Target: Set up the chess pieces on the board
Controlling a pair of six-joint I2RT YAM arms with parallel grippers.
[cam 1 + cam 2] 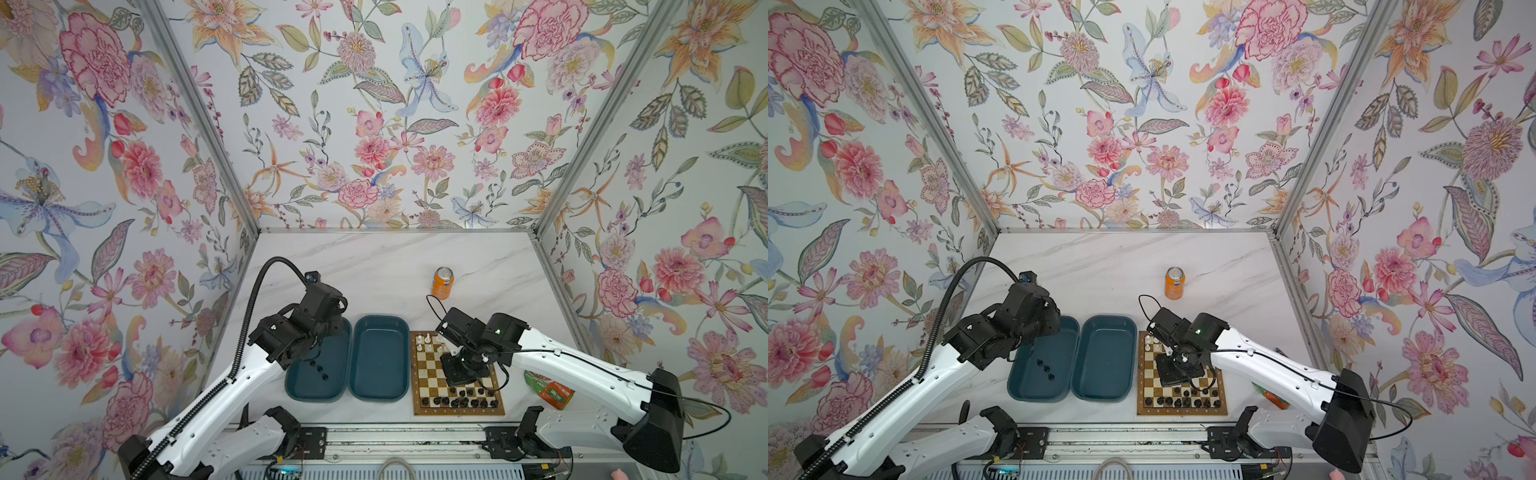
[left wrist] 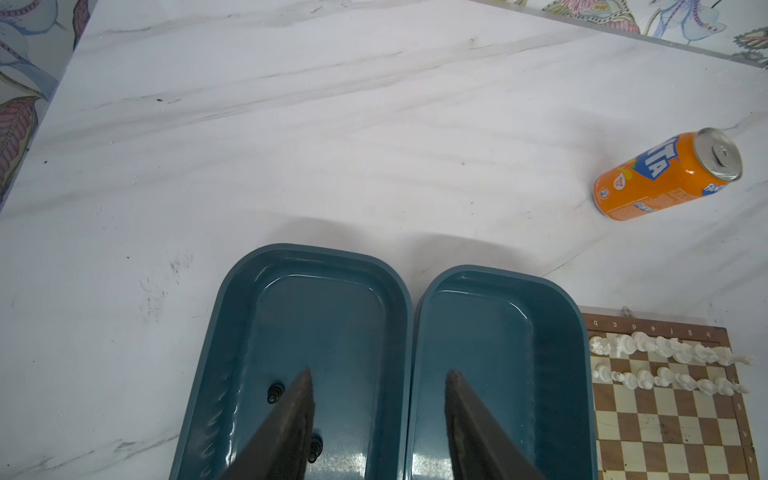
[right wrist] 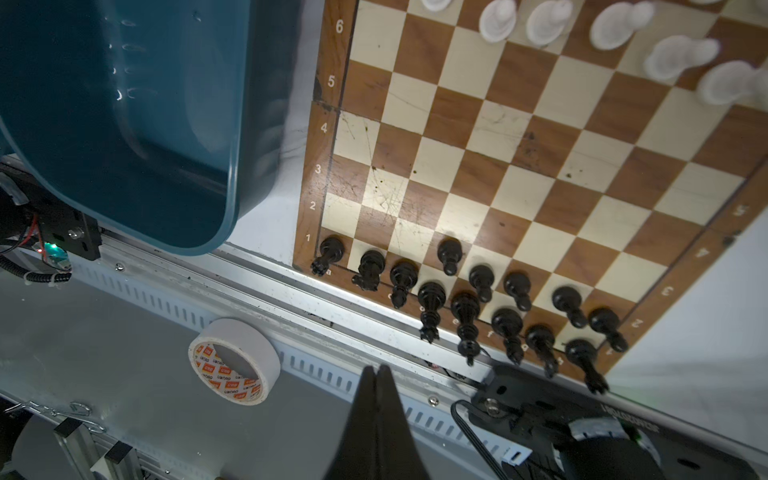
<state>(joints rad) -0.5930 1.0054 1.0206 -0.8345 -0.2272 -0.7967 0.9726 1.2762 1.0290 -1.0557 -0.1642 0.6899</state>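
the left gripper (image 2: pixel 380 372) is held over the left tray (image 2: pixel 232 286), its fingers (image 2: pixel 297 415) spread well apart with nothing gripped between them. three loose black pieces (image 1: pixel 319 368) lie on that tray's floor; in the left wrist view one is seen just outside a finger and another is half hidden at the same finger's inner edge, and contact cannot be told. the right gripper (image 3: pixel 376 372) is pressed shut on nothing; in both top views it is placed above the middle of the board (image 3: pixel 326 166), and in the right wrist view its tips are seen against the grey rail past the near border, apart from the black rows (image 3: pixel 478 299). the right tray (image 1: pixel 379 359) is set close beside the left one, its floor bare, and only a thin strip of table (image 1: pixel 374 257) is left between it and the board. the middle ranks are seen as bare checks, as are three second-rank squares on the tray side. white pieces (image 2: pixel 665 353) are lined along the far edge. a can (image 1: pixel 443 282) is stood upright behind the board, well apart; a packet (image 1: pixel 555 392) lies near its right border; a tape roll (image 3: pixel 232 361) lies on the grey ledge in front. the black pieces are glossy and tiny, and the board's surface is scratched.
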